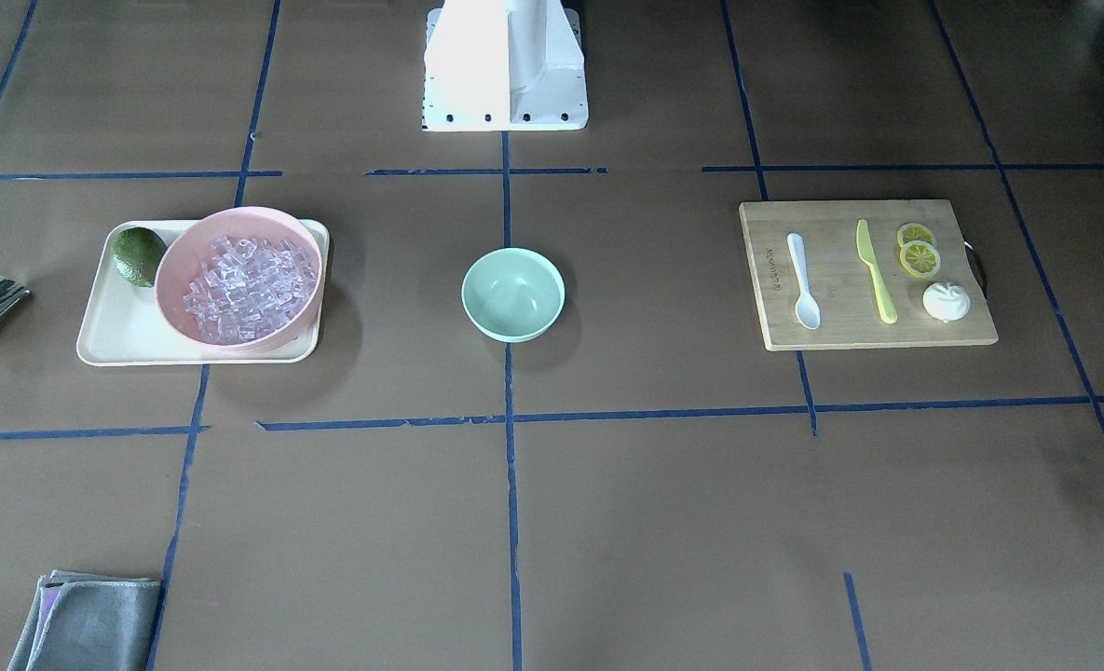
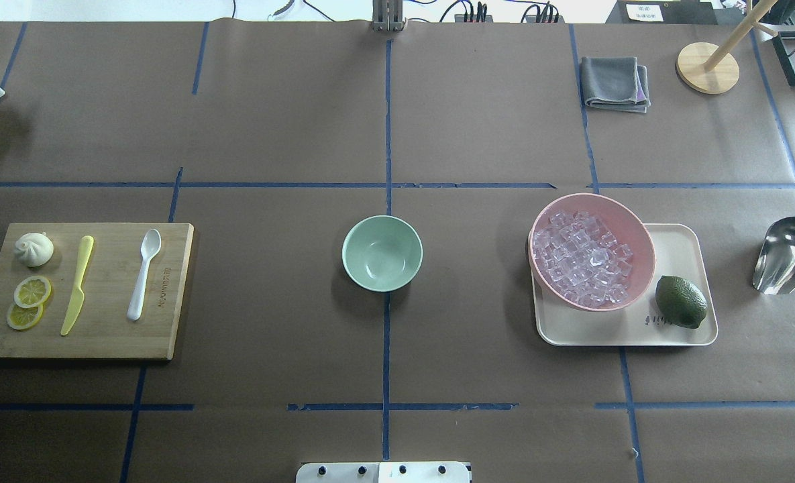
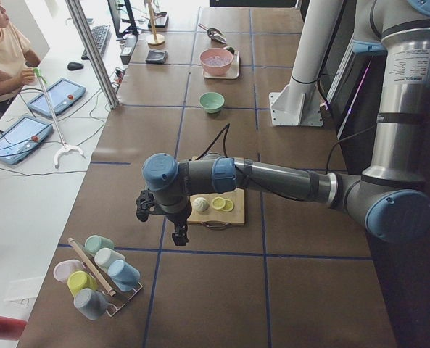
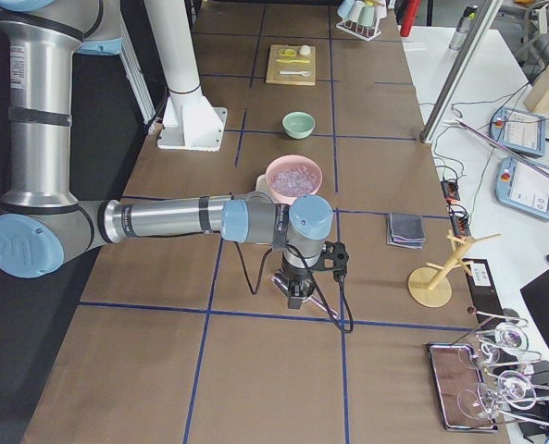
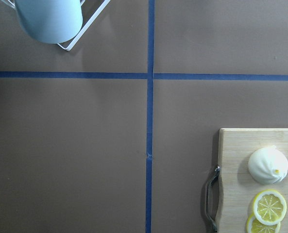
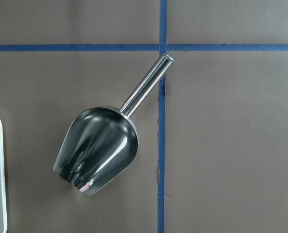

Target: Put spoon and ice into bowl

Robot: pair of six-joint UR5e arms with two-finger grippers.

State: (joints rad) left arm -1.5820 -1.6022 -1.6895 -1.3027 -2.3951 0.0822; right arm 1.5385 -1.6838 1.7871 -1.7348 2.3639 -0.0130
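The white spoon (image 2: 143, 274) lies on a wooden cutting board (image 2: 109, 335) at the table's left. The mint-green bowl (image 2: 382, 253) stands empty at the table's middle. The clear ice cubes (image 2: 581, 258) fill a pink bowl (image 2: 639, 231) on a cream tray (image 2: 598, 332) at the right. My left gripper (image 3: 178, 235) hangs beyond the board's outer end, far from the spoon. My right gripper (image 4: 295, 294) hangs beyond the tray, over a steel scoop (image 6: 97, 150). Both grippers show only in the side views, and both are open.
A yellow knife (image 2: 77, 285), lemon slices (image 2: 31, 293) and a white bun (image 2: 33, 249) share the board. A green lime (image 2: 680, 302) lies on the tray. A grey cloth (image 2: 615, 82), a wooden stand (image 2: 706, 67) and a cup rack (image 3: 98, 275) stand at the edges.
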